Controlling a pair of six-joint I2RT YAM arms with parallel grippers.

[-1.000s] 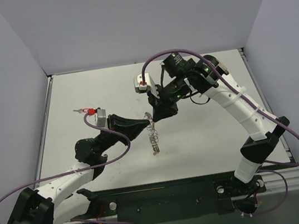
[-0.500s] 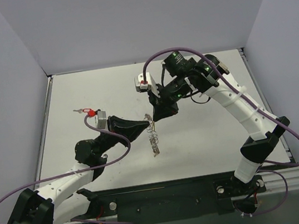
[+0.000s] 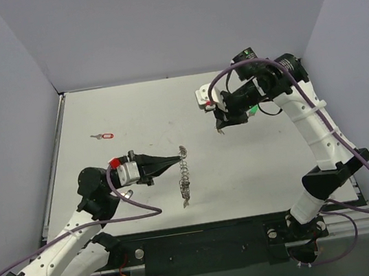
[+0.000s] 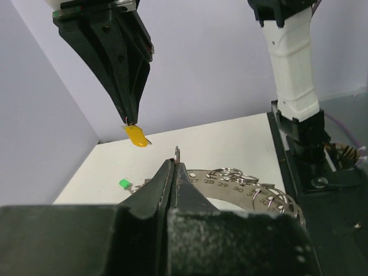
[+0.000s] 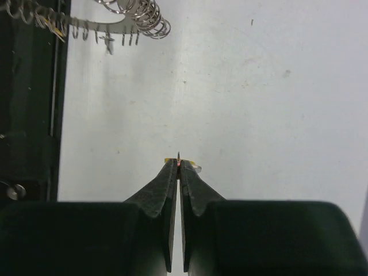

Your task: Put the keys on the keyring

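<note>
The white table bears a red key far left and, seemingly, a green key.

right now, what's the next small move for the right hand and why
Probably ease the right hand toward the left hand, lowering the yellow key to the small ring pinched upright there. The key is gripped but hangs clear of the keyring, above and apart, so nothing can thread until that gap closes.

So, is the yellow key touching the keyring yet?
Apart. Top view shows the yellow key, held in the right gripper, well away from the keyring, with table showing between them.
</note>
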